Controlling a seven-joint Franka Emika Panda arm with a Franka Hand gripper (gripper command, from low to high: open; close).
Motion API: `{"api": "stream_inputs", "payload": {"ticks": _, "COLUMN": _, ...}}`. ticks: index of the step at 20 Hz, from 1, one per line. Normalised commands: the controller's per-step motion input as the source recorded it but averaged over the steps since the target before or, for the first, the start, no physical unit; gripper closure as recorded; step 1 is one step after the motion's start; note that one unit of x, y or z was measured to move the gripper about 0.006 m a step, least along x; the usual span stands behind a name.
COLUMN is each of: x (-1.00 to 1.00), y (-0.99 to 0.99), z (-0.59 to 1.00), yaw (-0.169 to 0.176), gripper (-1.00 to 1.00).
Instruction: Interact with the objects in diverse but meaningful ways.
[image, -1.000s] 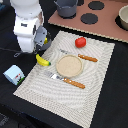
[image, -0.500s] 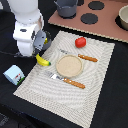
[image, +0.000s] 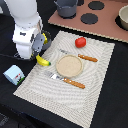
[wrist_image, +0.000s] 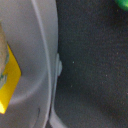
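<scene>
Arm: the white arm stood low at the exterior view's left edge of the striped mat, its bulk covering whatever lay under it.
Gripper: its fingers were hidden behind the arm's body in the exterior view and did not appear in the wrist view, so I could not tell whether they were spread, closed or holding anything.
Banana: the banana lay on the mat just beside the arm, one end tucked under it.
Tomato: the tomato sat on the mat near the stove board, well apart from the arm.
Carton: the carton stood off the mat on the dark table.
Plate: the plate lay between a fork and a knife.
Pan: the left half of the wrist view was filled by a blurred grey pan, cut off by the frame.
Cheese: a yellow cheese wedge lay in the pan, only partly shown.
Green blur: a green patch at a corner was too cropped to identify.
</scene>
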Motion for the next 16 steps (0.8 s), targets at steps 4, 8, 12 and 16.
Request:
{"api": "stream_inputs", "payload": {"ticks": 4, "x": 0.00, "y": 0.01, "z": 0.00, "yaw": -0.012, "gripper": 1.00}}
{"api": "stream_inputs", "payload": {"ticks": 8, "x": -0.03, "y": 0.00, "z": -0.01, "yaw": -0.016, "gripper": 1.00}}
{"api": "stream_inputs", "payload": {"ticks": 12, "x": -0.04, "y": 0.00, "z": -0.02, "yaw": -0.016, "gripper": 1.00}}
{"api": "stream_inputs", "payload": {"ticks": 16, "x": -0.06, "y": 0.00, "z": -0.04, "yaw": -0.019, "gripper": 1.00}}
